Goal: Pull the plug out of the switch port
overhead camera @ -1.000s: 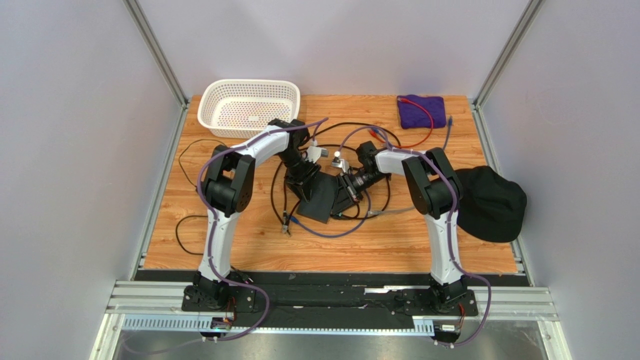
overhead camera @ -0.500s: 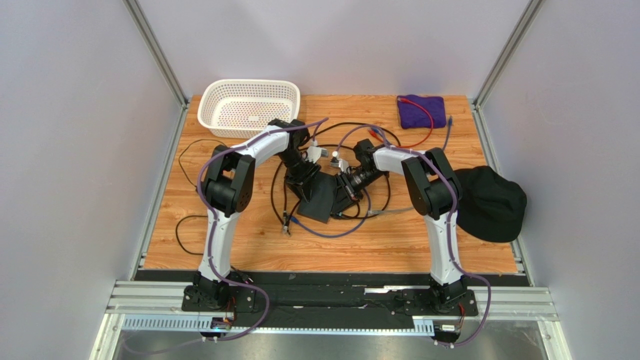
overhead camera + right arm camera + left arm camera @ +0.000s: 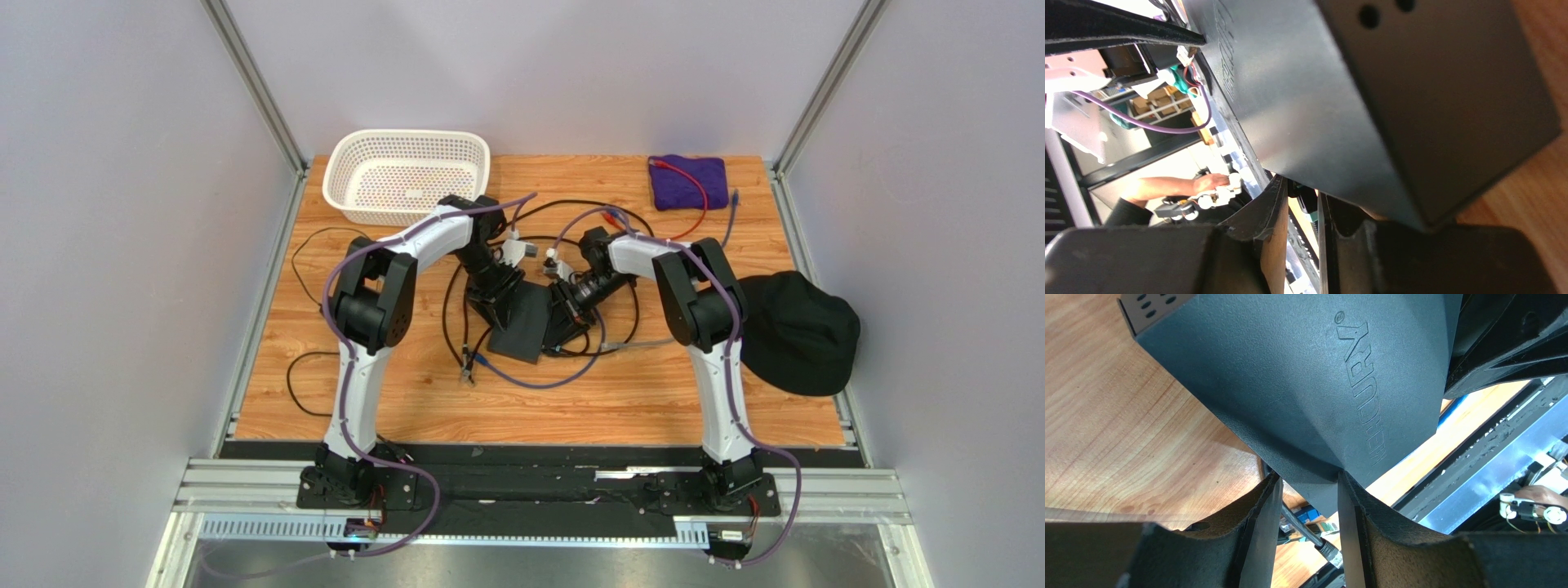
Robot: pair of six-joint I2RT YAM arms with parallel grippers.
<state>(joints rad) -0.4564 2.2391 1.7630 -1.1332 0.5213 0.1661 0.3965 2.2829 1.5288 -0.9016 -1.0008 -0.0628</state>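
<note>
In the overhead view's centre, the flat matte-black rectangular switch stands tilted, its long axis running roughly top-to-bottom. The left gripper clamps its left edge. The right gripper is narrow, and what it holds cannot be told.

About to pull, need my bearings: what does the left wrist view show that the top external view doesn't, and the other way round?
Only the left wrist view: raised lettering on the switch, vent holes at its corner, and the left gripper with its jaws closed on the switch's edge. Only the top external view: the right gripper at the switch's other side, the white basket, purple cloth, black cap and loose cables. Both: the switch and the wooden table.
</note>
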